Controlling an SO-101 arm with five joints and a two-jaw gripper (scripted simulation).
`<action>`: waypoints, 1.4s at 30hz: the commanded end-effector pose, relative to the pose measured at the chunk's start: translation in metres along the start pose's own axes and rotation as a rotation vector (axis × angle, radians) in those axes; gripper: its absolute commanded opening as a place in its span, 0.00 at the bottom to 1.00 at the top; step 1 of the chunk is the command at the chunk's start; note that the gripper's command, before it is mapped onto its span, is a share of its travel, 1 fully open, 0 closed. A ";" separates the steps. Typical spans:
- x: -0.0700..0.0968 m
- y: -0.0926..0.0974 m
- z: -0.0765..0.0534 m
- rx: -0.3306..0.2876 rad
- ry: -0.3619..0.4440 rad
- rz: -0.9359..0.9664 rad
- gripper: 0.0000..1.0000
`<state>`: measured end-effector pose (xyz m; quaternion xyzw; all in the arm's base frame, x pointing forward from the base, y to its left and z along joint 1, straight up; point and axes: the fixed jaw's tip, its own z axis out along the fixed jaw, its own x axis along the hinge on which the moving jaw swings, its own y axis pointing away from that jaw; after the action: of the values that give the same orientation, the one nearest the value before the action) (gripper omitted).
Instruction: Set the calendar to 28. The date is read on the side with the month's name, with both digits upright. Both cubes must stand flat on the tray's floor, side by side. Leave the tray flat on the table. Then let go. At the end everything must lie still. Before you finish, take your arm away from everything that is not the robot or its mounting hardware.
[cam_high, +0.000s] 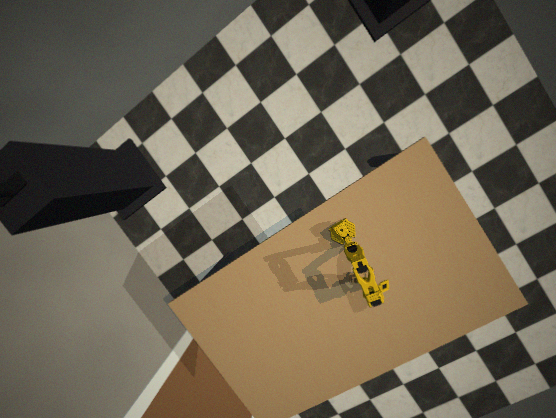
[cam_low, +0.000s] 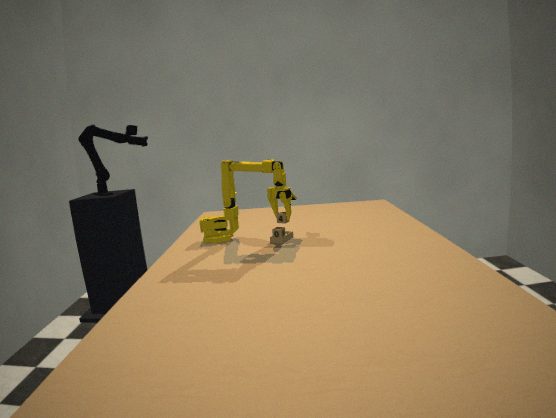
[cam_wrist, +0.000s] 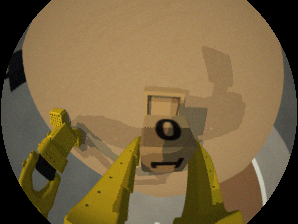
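Observation:
In the exterior view my yellow gripper (cam_low: 282, 218) points down and is shut on a small tan number cube (cam_low: 282, 217), held a little above the tray. The tray (cam_low: 281, 238) is a low tan holder on the table, and a second cube (cam_low: 278, 233) stands in it with a dark digit facing the camera. In the wrist view the held cube (cam_wrist: 166, 143) sits between my yellow fingers with a round dark digit on top. The tray (cam_wrist: 164, 108) shows just beyond it, partly covered. In the overhead view my arm (cam_high: 362, 272) hides the cubes and the tray.
My arm's base (cam_low: 216, 227) stands on the table's far left part. A black pedestal (cam_low: 107, 247) with a dark arm (cam_low: 107, 145) stands on the floor to the left of the table. The table's edges lie far from the tray.

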<state>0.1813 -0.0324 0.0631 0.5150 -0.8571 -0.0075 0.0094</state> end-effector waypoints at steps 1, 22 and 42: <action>-0.001 -0.007 -0.013 0.068 -0.023 0.011 0.00; 0.000 -0.008 -0.009 0.068 -0.023 0.017 0.00; 0.000 -0.007 -0.001 0.068 -0.023 0.018 0.00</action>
<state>0.1821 -0.0335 0.0579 0.5130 -0.8583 -0.0046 0.0061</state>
